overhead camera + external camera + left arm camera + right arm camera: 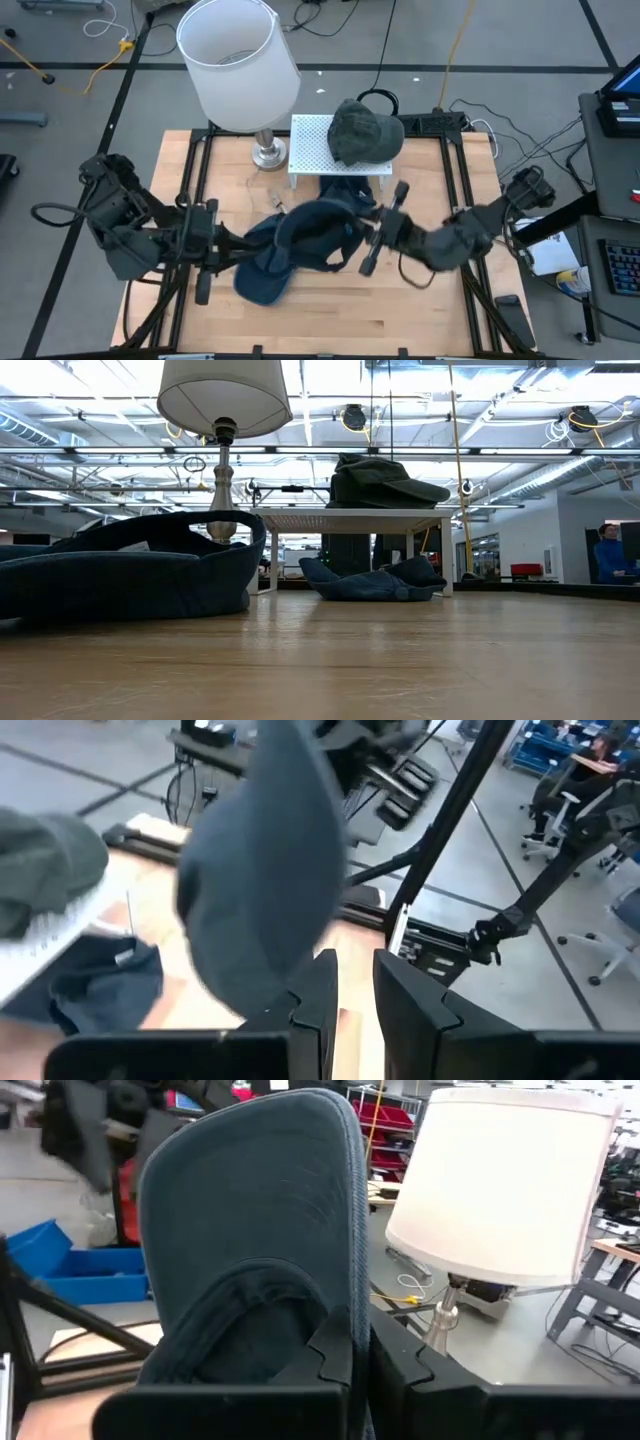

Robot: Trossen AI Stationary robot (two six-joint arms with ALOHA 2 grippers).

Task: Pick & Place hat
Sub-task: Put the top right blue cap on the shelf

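One hand grips the blue hat [305, 240] mid-surface: left hand [232, 248] part open at nine o'clock, right hand [362, 236] pinched at three.

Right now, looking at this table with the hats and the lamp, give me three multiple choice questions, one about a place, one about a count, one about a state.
1. Where does the green hat sit?
A. on the white rack
B. under the lamp
C. on the floor

2. How many hats are in sight?
A. one
B. two
C. four

3. How is the right pincer?
A. wide open
B. shut on the blue hat
C. out of view

Answers: 1 A, it rests on top of the rack. 2 C, one green, one blue hat held, another blue hat under the rack, one more on the table. 3 B, its fingers pinch the fabric.
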